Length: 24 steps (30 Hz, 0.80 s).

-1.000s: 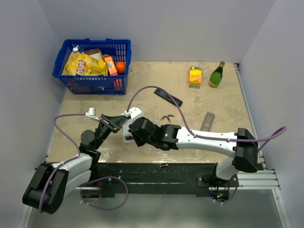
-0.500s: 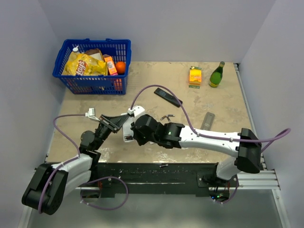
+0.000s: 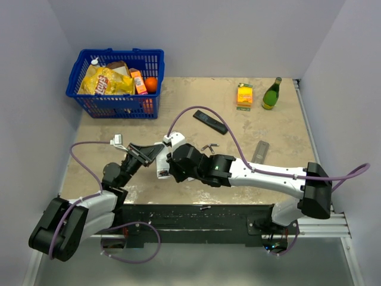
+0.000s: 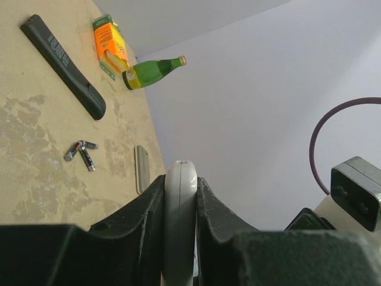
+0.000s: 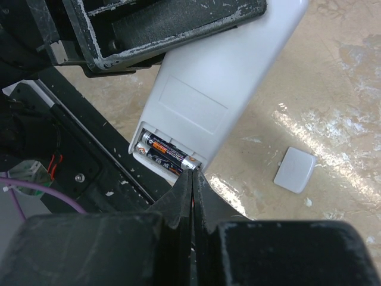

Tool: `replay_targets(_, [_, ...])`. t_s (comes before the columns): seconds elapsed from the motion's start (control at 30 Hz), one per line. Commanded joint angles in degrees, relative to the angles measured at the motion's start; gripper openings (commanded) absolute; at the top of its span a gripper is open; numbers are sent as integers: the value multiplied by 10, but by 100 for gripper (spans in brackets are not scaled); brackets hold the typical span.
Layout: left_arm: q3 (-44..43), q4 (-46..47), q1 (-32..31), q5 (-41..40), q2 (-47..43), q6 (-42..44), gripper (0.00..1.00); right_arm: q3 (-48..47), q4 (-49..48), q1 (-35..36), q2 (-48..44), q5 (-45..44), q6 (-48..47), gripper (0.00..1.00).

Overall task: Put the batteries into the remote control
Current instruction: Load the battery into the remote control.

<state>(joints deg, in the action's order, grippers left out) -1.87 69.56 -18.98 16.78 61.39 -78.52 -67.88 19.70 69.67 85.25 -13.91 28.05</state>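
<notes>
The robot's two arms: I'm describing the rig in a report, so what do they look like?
Both the left arm and the right arm have white shells, black joint housings and a looping purple cable. Fingers are black; the left gripper's show pale scuffs.

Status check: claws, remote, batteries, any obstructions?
Left claw shut on white remote. Right claw shut, tips at battery in open bay. Cover off, lying on table; loose batteries farther out. Nothing blocking.
</notes>
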Motion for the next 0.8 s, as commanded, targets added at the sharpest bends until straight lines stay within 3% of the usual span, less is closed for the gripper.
replay_targets(0.0, [-21, 23, -8, -6, -7, -5, 0, -6, 1, -8, -9, -25, -2, 2])
replay_targets(0.23, [-25, 6, -8, -10, -8, 11, 0, -8, 3, -8, -29, -32, -5, 13])
replay_targets(0.5, [-22, 17, -8, -6, -6, 4, 0, 8, -7, -21, -52, -31, 7, 17])
replay_targets(0.67, [-23, 27, -8, 0, -9, -5, 0, 69, -90, -50, -104, 43, 35, 31])
replay_targets(0.77, [-22, 31, -8, 4, -14, -9, 0, 109, -139, -63, -129, 95, 55, 47])
